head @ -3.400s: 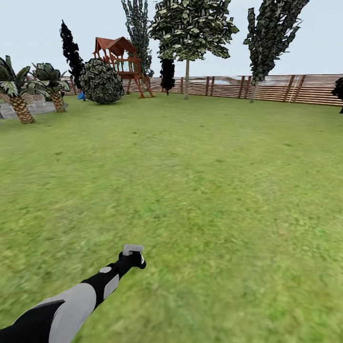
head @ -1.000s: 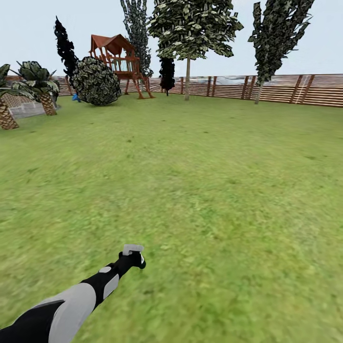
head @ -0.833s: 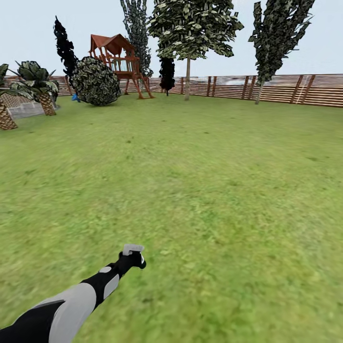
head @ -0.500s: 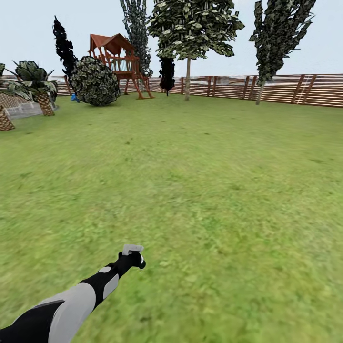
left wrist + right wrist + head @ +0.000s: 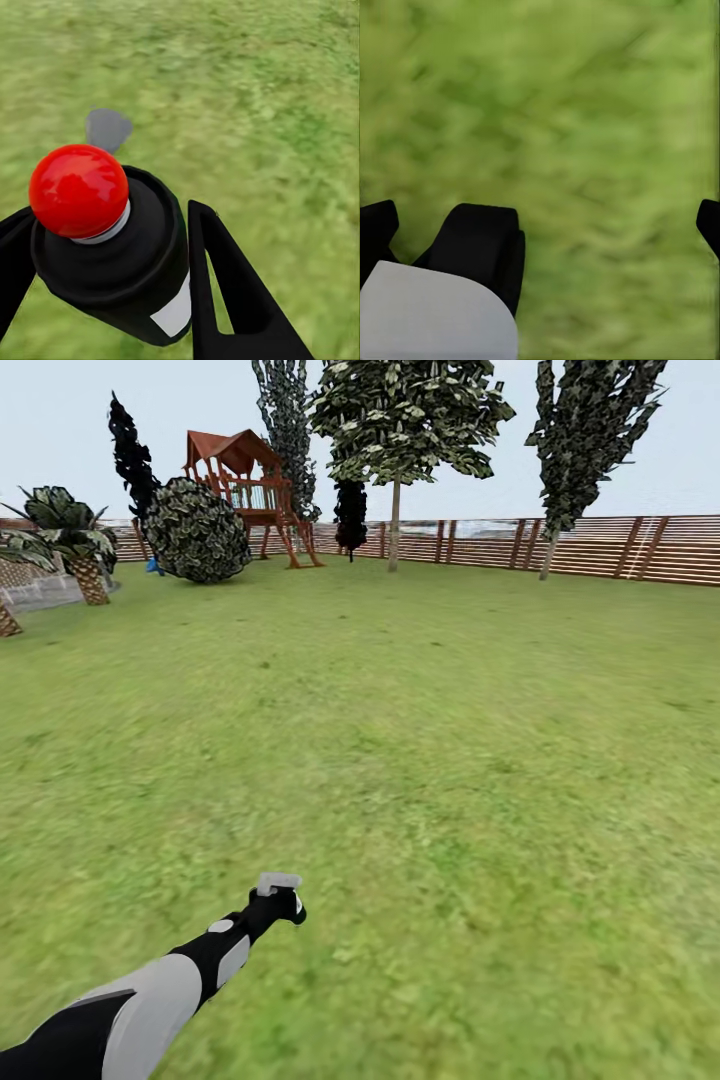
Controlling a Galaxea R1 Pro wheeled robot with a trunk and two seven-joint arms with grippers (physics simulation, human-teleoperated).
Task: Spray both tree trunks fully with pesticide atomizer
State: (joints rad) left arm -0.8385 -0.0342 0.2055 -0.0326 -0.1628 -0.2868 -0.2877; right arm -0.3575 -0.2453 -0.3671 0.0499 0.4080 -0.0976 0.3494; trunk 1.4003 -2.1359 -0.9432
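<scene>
Grass is spreading across most of the head view as the floor [image 5: 430, 760] of the garden, running back to a brown slatted fence [image 5: 600, 547] along the upper right of the frame. A leafy tree [image 5: 405, 415] with a thin pale trunk [image 5: 394, 525] is standing at the upper middle, with a second tree [image 5: 590, 420] to its right against the fence. A wooden playhouse [image 5: 245, 480] is sitting at the upper left behind a round bush [image 5: 197, 530], and a short palm [image 5: 70, 540] is showing at the far left edge. The left arm [image 5: 150, 990] is reaching in from the lower left corner, and the left gripper [image 5: 278, 903] at its end is carrying the pesticide atomizer [image 5: 279, 883].

In the left wrist view, the black fingers [image 5: 225, 292] are pinching the pesticide atomizer [image 5: 120, 255] from both sides; its red top is facing the camera and a white label patch is showing low on the black body. Blurred grass [image 5: 262, 97] is lying behind it.

In the right wrist view, a black and white part of the robot [image 5: 450, 292] is sitting at the lower left over blurred grass [image 5: 585, 112]; whether the right fingers are spread or pressed together I cannot tell
</scene>
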